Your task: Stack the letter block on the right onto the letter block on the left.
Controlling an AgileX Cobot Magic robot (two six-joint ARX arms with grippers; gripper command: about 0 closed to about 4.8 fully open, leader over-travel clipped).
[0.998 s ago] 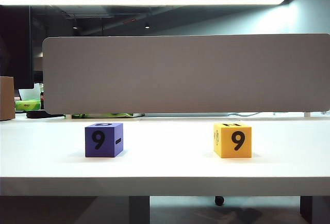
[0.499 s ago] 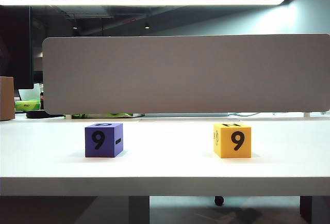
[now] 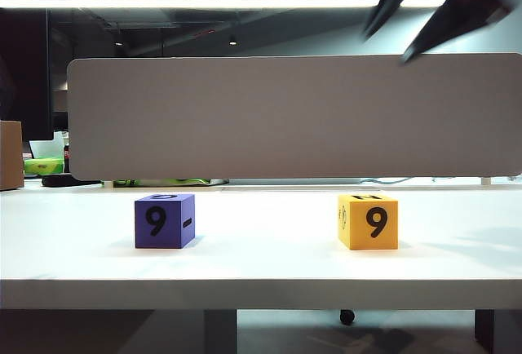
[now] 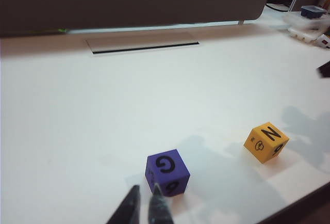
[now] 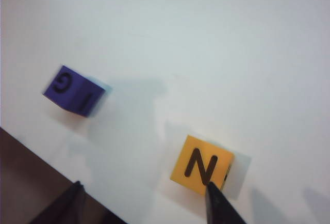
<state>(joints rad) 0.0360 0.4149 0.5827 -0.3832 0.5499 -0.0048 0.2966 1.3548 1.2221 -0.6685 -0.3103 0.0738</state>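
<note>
On the white surface (image 3: 269, 268), far below the right hand (image 3: 408, 19), nothing is stacked yet: the whole task remains to be done. The surface carries two blocks well apart, each resting flat on it. The purple block (image 3: 165, 220) sits off to the side of the right hand, toward the left arm; the yellow block (image 3: 368, 222), the one to be moved, lies almost straight beneath the right hand, untouched. In the right wrist view the yellow block (image 5: 202, 165) shows its N face between the two fingertips, which stand wide apart and empty, high above it. The left hand (image 4: 144, 204) hangs well away from the purple block (image 4: 167, 172), which shows a G on top; its fingers look nearly closed together and carry nothing. By my reckoning, what is left is everything: descending onto the yellow block, gripping it, carrying it across, and setting it squarely on the purple one.
</note>
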